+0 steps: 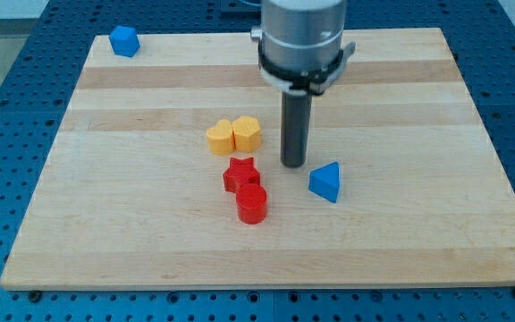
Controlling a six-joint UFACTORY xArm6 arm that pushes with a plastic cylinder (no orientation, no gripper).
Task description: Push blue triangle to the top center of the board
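The blue triangle [325, 182] lies on the wooden board [150, 241], a little right of the middle and below it. My tip [293, 165] stands just to the triangle's upper left, a small gap apart from it. The rod rises straight up to the grey arm body at the view's top centre.
A red star [240, 173] and a red cylinder [251, 204] touch each other left of my tip. Two yellow blocks [233, 135] sit side by side above them. Another blue block [124, 41] lies at the board's top left corner.
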